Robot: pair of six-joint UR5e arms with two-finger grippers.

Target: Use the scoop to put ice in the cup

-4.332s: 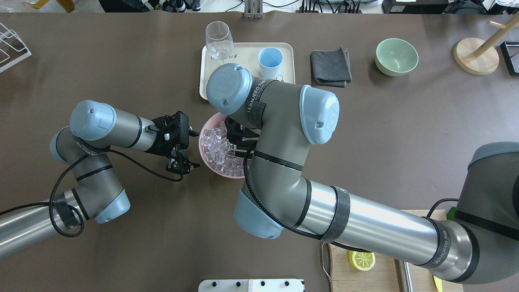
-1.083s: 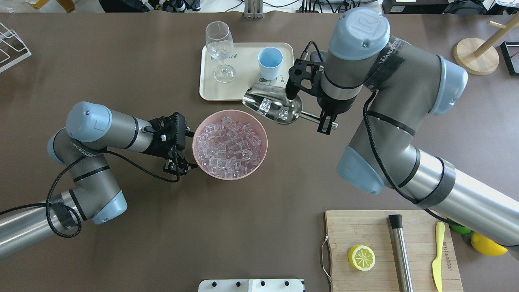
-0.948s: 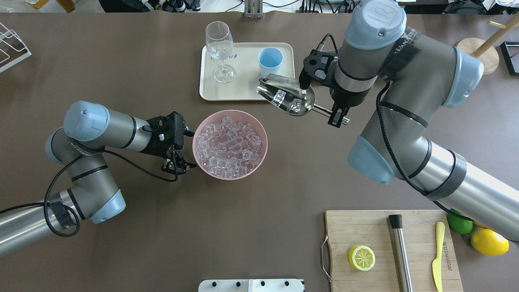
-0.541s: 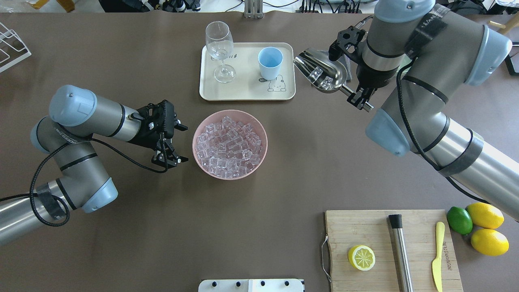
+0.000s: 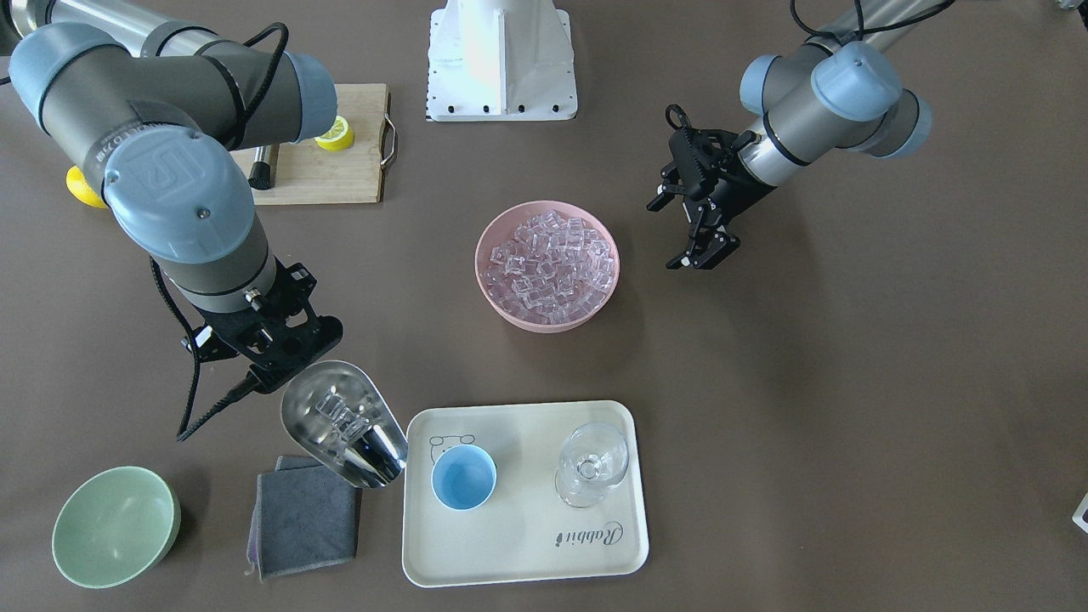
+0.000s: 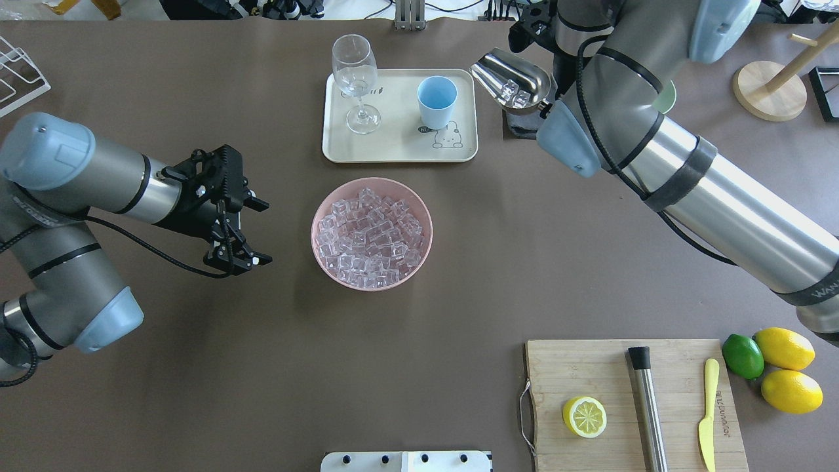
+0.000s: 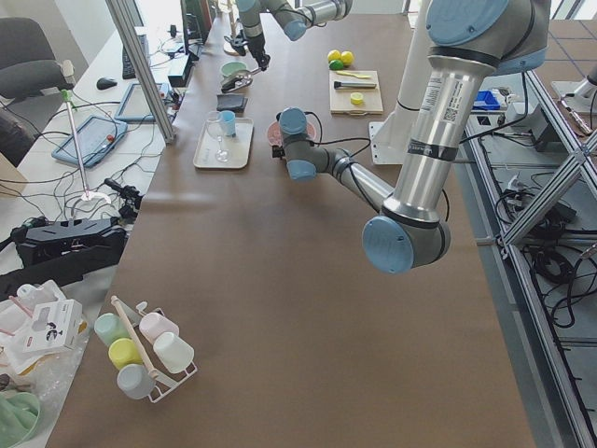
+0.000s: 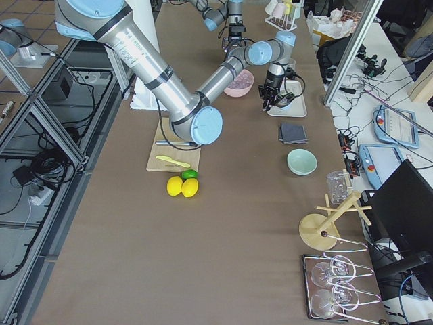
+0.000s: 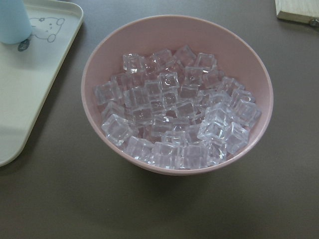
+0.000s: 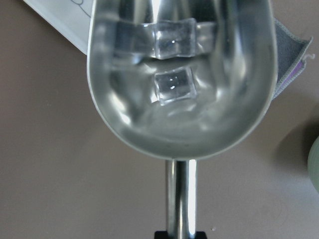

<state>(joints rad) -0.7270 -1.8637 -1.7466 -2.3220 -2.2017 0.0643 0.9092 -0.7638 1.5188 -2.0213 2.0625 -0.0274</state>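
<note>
Under rt arm (image 6: 655,151), scoop (image 6: 514,82) handle hidden.

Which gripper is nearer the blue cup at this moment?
Right. The right gripper holds the scoop just off the tray's edge beside the cup; the left gripper hangs open past the pink bowl, much farther away.
</note>
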